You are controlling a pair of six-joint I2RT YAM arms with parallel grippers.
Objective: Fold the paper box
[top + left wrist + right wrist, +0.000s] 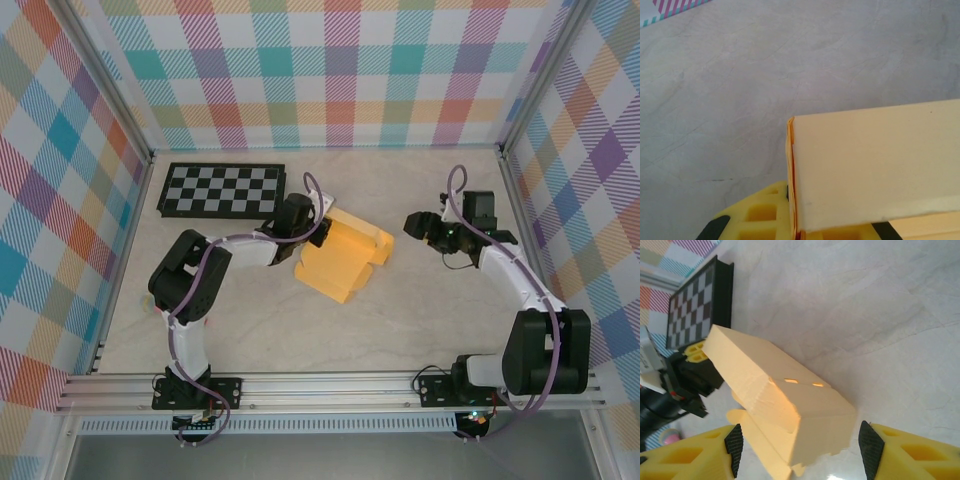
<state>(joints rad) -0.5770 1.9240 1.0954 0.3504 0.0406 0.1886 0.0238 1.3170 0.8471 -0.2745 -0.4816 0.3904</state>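
The paper box (345,255) is yellow-orange card, partly folded into a long block, and lies at mid-table. My left gripper (318,228) is shut on its far left edge. In the left wrist view the layered card edge (791,180) runs down between the yellow fingers (755,215) of my left gripper (799,215). My right gripper (412,225) stands open just right of the box. In the right wrist view the box's near end (805,415), with two small slits on top, lies between the black pads (734,442) of my right gripper (797,445), touching neither. A flap pokes out underneath.
A black-and-white checkerboard (222,190) lies at the back left, just behind the left gripper, and also appears at the top left of the right wrist view (695,310). Checked walls enclose the marbled table (420,320) on three sides.
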